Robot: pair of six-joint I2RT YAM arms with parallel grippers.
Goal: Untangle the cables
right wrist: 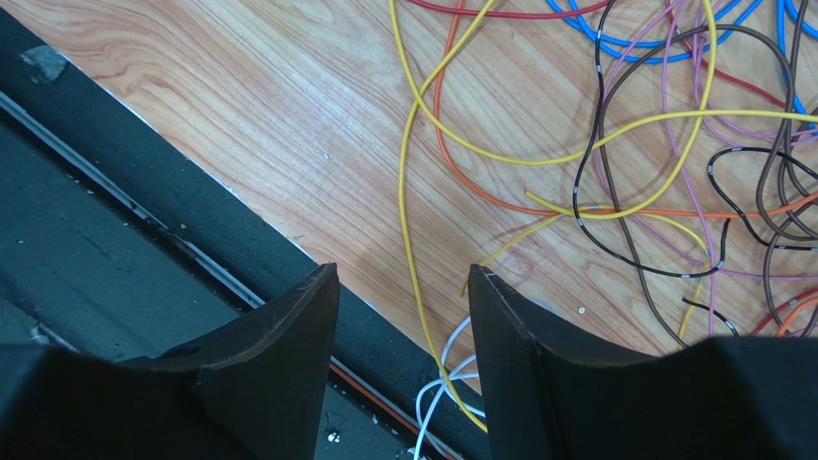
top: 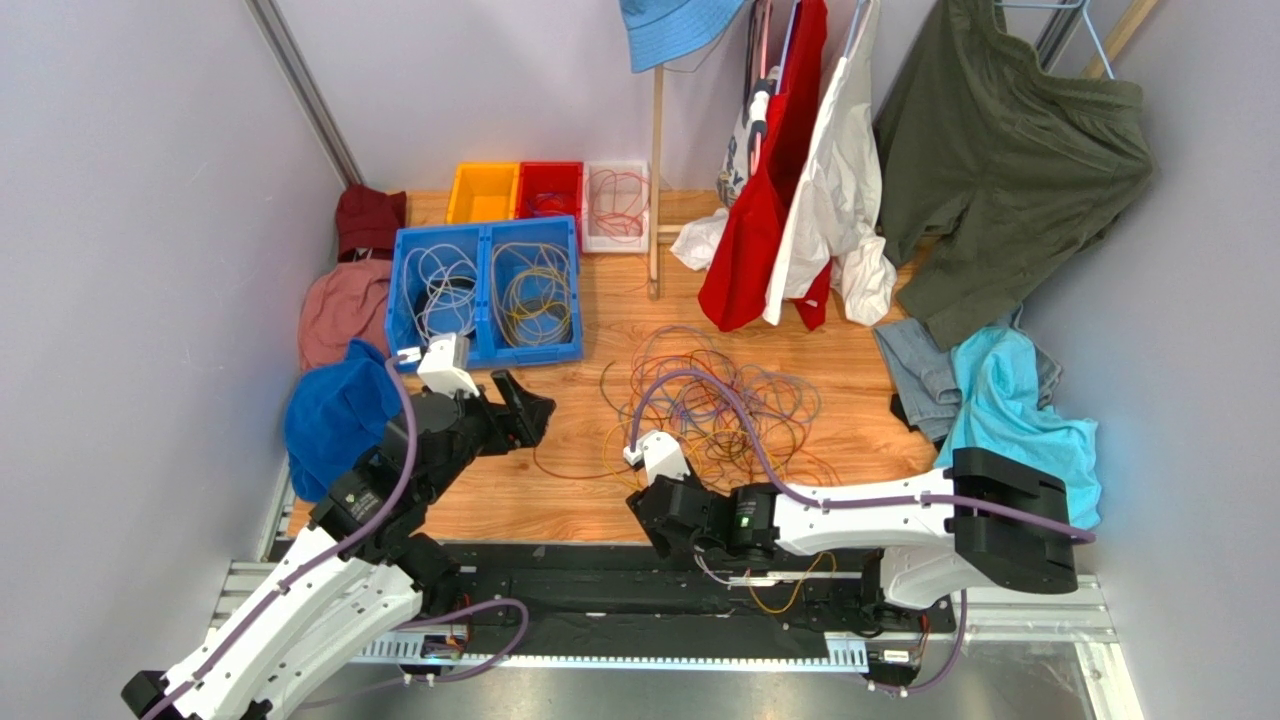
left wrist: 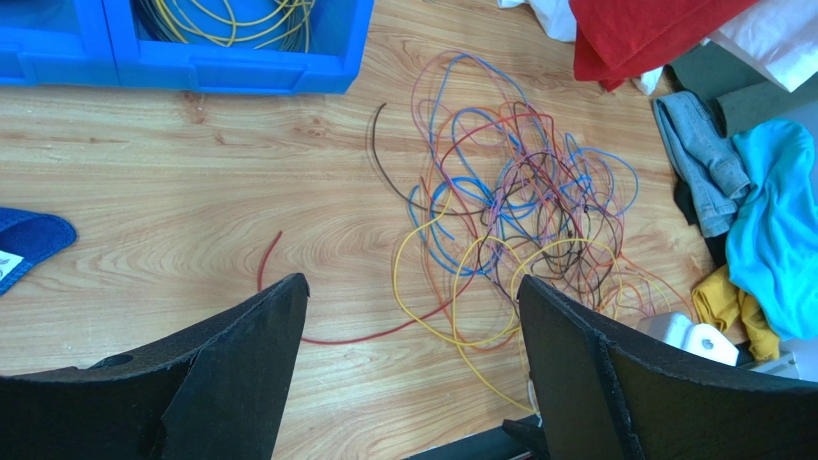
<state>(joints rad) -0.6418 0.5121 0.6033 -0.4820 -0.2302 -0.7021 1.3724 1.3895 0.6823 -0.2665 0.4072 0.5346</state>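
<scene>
The cables (top: 721, 398) lie in a loose tangle of blue, purple, red, brown, orange and yellow strands on the wooden table (top: 601, 315). In the left wrist view the cables (left wrist: 518, 192) spread ahead and to the right. My left gripper (left wrist: 413, 283) hangs open above bare wood, over a red strand (left wrist: 384, 333). It sits left of the tangle in the top view (top: 526, 413). My right gripper (top: 643, 510) is at the table's near edge. Its jaws stand apart (right wrist: 403, 271), and a yellow strand (right wrist: 407, 230) and a white strand (right wrist: 444, 374) run beneath the gap, ungripped.
A blue double bin (top: 484, 293) holding coiled wires stands at the back left, with orange (top: 481, 192), red (top: 550, 188) and white (top: 616, 203) bins behind it. Clothes hang at the back right and lie in piles (top: 1007, 398) on both sides. A black strip (right wrist: 173, 201) edges the table.
</scene>
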